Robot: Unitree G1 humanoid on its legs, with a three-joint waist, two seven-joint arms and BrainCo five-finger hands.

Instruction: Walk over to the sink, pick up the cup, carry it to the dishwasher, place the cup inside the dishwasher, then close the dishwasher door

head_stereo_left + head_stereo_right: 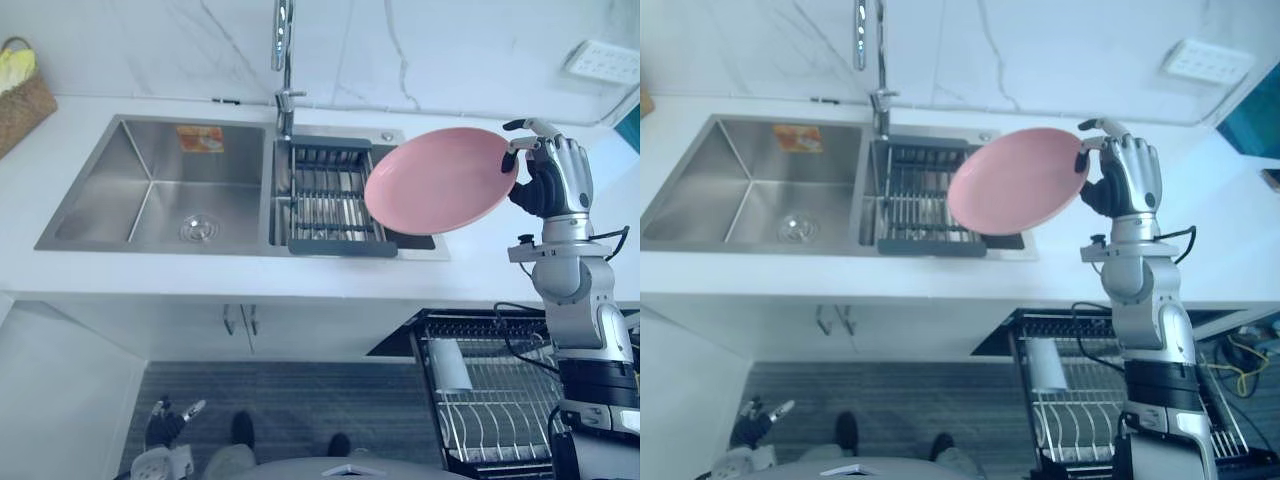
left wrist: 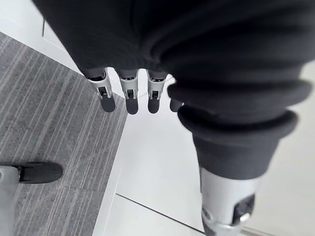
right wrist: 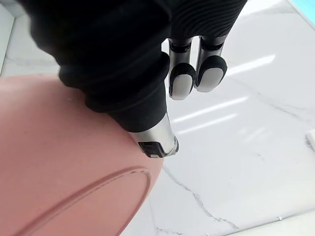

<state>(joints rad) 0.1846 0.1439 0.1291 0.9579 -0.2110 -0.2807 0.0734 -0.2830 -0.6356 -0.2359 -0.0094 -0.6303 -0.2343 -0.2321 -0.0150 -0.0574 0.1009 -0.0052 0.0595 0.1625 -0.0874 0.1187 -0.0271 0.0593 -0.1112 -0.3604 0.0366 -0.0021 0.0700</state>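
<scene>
My right hand [image 1: 552, 178] is raised over the counter to the right of the sink and is shut on the rim of a pink plate [image 1: 440, 180]. The plate tilts over the right end of the sink's right basin, in the air. In the right wrist view the plate [image 3: 59, 167] lies under the thumb [image 3: 153, 140], with the fingers [image 3: 197, 73] past its edge. Below the counter at the right, the dishwasher's [image 1: 490, 400] wire rack stands pulled out. A white cup-like thing [image 1: 452, 365] lies in it. My left hand [image 1: 165, 425] hangs low by the floor, fingers [image 2: 128, 96] relaxed and empty.
The steel double sink [image 1: 150, 180] is set into the white counter, with a dark drying rack [image 1: 330, 205] in its right basin and the faucet [image 1: 283, 60] behind. A woven basket [image 1: 20, 100] stands at the far left. A wall socket [image 1: 605, 60] is at the upper right.
</scene>
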